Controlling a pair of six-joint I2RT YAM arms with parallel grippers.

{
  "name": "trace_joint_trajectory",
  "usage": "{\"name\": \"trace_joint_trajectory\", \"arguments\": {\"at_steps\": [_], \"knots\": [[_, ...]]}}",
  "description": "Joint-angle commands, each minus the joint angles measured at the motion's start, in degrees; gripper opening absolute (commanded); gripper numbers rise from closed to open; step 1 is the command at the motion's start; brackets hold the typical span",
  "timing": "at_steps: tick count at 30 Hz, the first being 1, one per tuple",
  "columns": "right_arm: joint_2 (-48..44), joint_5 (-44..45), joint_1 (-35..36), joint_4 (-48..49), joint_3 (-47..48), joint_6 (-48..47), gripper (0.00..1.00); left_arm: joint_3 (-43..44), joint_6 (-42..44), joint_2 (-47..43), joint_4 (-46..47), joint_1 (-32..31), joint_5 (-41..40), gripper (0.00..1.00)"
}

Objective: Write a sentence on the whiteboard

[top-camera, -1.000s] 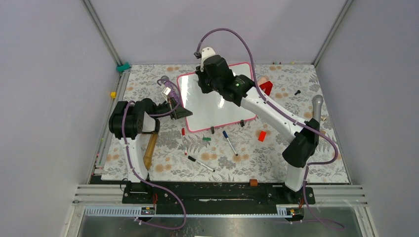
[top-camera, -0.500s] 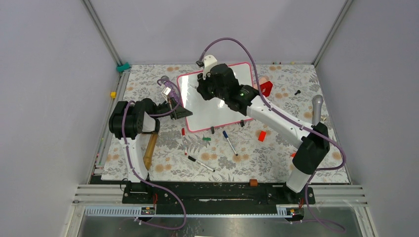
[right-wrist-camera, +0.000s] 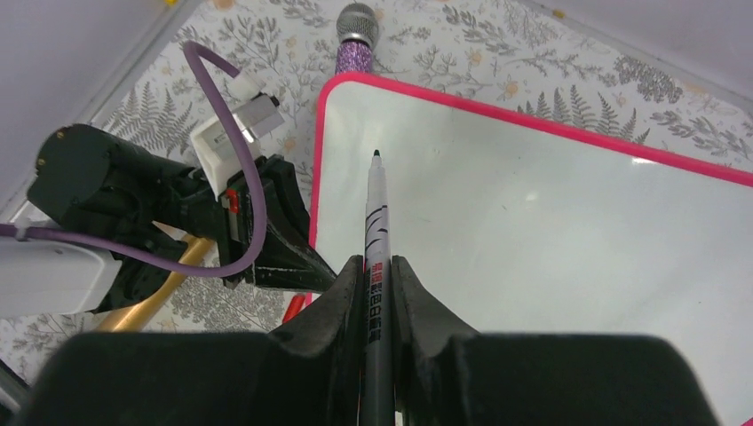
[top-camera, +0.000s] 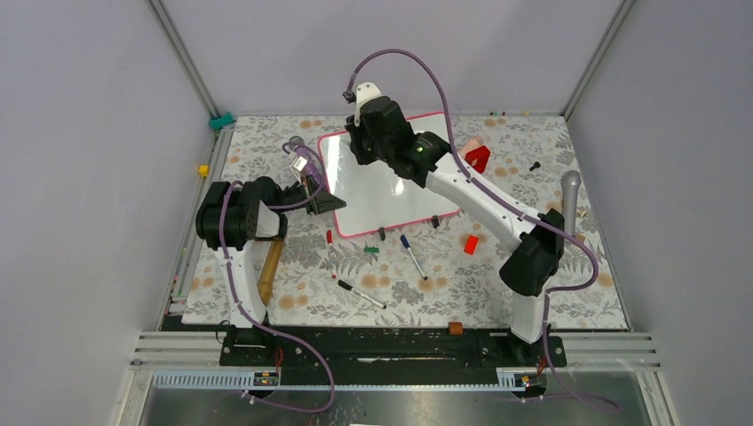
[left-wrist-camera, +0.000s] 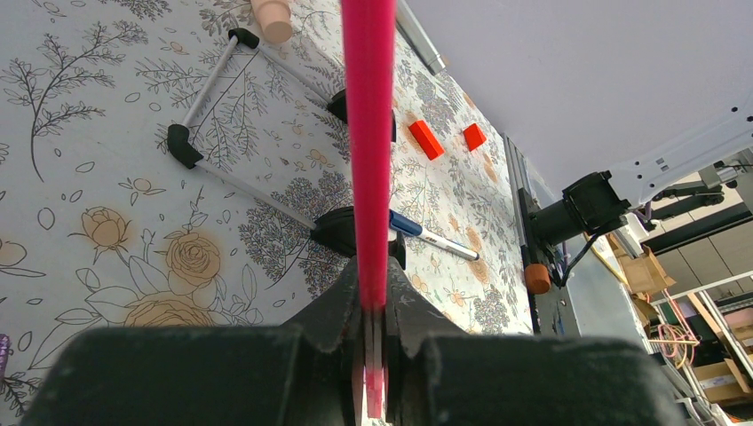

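Right wrist: right gripper (right-wrist-camera: 376, 266) clamps a marker (right-wrist-camera: 376, 204) over the whiteboard (right-wrist-camera: 533, 204).

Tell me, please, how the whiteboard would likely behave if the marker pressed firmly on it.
The whiteboard looks rigid, so probably no flexing. Propped on small black feet, it might slide or tip, though the left gripper clamping its frame should steady it.

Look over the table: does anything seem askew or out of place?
The glossy white, pink-framed whiteboard lies skewed on the floral-patterned table, its left rim clamped in the left pincer. Three loose marker pens lie scattered in front of it.
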Motion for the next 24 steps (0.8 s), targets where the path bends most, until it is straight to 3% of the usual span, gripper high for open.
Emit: {"name": "trace_joint_trajectory", "arguments": {"at_steps": [1, 15, 24], "knots": [[1.7, 2.1, 0.9, -3.9, 3.4, -0.3, 0.00, 1.1, 0.0, 1.5, 0.1, -1.2, 1.2, 0.00], [9.5, 5.6, 3.2, -11.6, 16.0, -1.8, 0.00, 1.4, -0.9, 1.8, 0.1, -1.2, 1.4, 0.00], [9.8, 7.2, 3.6, -12.1, 17.0, -2.2, 0.00, 1.4, -0.8, 1.8, 0.1, -1.2, 1.3, 0.00]]}}
